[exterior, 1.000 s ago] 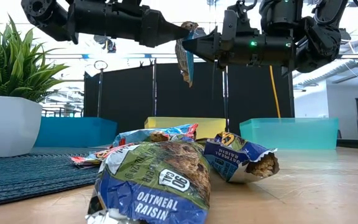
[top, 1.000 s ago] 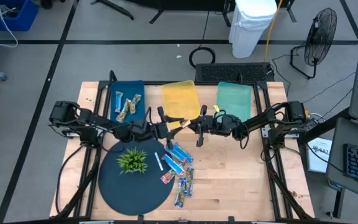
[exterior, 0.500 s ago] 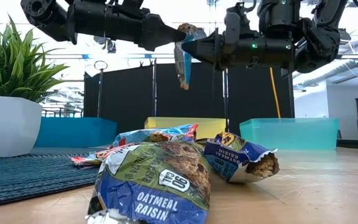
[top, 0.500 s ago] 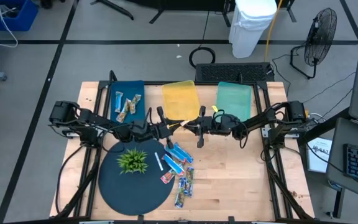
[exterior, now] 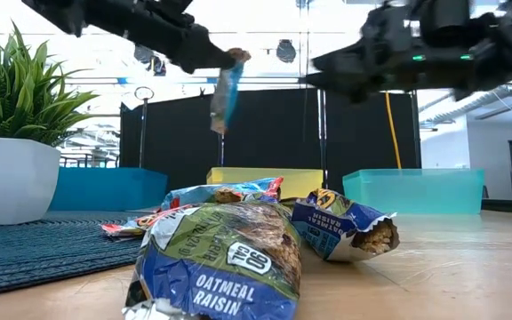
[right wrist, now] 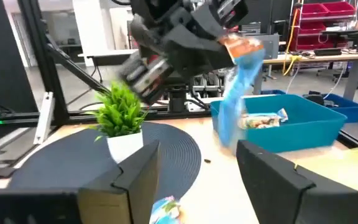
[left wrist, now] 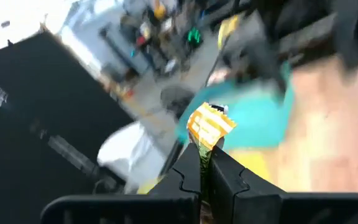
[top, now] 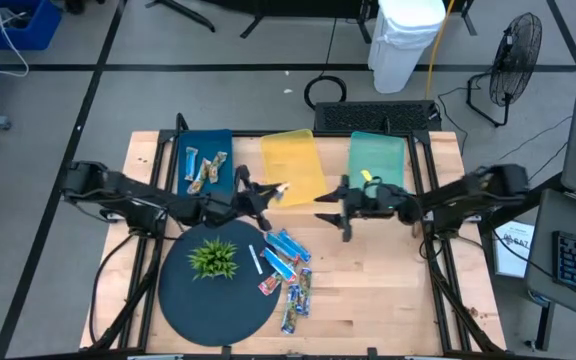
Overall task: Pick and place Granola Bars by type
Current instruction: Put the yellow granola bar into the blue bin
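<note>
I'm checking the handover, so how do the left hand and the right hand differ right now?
The left hand is shut on a granola bar that hangs from it; the right hand is open and holds nothing. The left hand is over the yellow tray's near edge; the right hand is over bare table in front of the trays. Both are raised above the table.

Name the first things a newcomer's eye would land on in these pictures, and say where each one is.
A blue-wrapped bar dangles in mid-air from the shut left gripper, above the table near the yellow tray. The right gripper, open and empty, hangs beside it. On the wood below, a pile of bars lies beside a potted plant on a round dark mat.
</note>
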Available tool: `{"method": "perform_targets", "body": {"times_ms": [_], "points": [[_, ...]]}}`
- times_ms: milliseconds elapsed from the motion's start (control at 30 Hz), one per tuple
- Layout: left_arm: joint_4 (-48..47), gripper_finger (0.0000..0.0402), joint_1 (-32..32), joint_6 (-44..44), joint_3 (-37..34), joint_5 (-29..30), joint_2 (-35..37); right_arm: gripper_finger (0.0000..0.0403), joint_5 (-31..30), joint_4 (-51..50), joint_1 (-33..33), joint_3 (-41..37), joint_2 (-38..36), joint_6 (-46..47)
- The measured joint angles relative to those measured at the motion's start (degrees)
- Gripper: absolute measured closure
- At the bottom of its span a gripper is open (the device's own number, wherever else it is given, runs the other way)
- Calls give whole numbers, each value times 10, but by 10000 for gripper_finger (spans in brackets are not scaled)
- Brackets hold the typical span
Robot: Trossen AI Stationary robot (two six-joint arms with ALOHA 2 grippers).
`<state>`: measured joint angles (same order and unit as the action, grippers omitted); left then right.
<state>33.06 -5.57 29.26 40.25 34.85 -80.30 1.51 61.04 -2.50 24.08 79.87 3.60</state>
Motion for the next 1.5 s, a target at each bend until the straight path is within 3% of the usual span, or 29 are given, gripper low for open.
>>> {"method": "perform_targets", "body": {"times_ms": [200,467,733,867,1033,1233,1500], "points": [[-145,393,-10,-55,-3,55,92,213,-33,-1,0,-123,-158,4],[-164,393,-12,-94,-85,65,236,237,-58,-30,0,-222,-310,32],[-167,393,19,-185,-214,65,396,241,-54,-235,0,-226,-404,1],[-168,393,31,-217,-256,68,447,246,1,-318,0,-226,-450,-16],[-176,394,40,-225,-271,78,480,257,75,-400,0,-227,-495,-28],[-208,394,50,-258,-271,124,500,270,75,-455,0,-227,-518,-27],[-252,391,53,-381,-271,244,500,275,74,-455,0,-228,-518,-13]]}}
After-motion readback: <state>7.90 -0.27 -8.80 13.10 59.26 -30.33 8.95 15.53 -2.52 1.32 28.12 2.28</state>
